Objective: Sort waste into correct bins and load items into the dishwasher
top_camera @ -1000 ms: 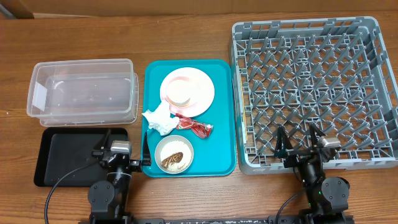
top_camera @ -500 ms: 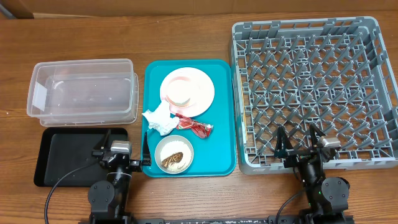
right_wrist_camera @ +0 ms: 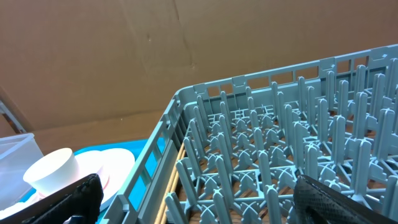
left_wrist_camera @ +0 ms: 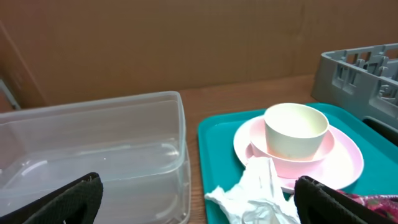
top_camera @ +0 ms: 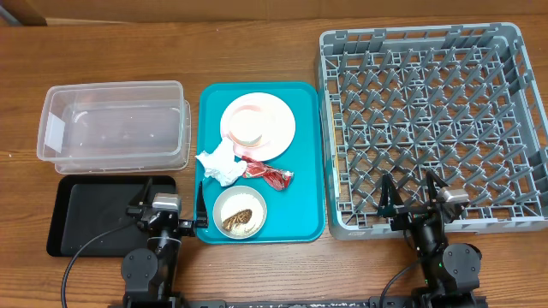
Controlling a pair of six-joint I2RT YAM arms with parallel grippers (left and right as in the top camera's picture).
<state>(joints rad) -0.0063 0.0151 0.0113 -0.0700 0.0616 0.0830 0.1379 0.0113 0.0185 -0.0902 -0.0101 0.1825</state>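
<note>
The left gripper (top_camera: 169,201) and right gripper (top_camera: 409,190) stood spread, empty; the napkin (top_camera: 220,164) looked light, soft, best pinched by its folds.

Robotics lab test bench, not a working kitchen: a left arm (top_camera: 151,261) and right arm (top_camera: 451,261) are mounted at the edge of a wood-grain surface (top_camera: 257,43). Cardboard sheeting (left_wrist_camera: 186,43) stands behind. A grey dish rack (top_camera: 516,51) sits staged beside a teal tray (top_camera: 313,171).

We see a wood-grain table (top_camera: 257,43), a clear glossy plastic tub (top_camera: 116,85), a matt grey plastic rack (top_camera: 411,35), a smooth teal tray (top_camera: 306,190) and a crumpled paper napkin (top_camera: 220,164).
</note>
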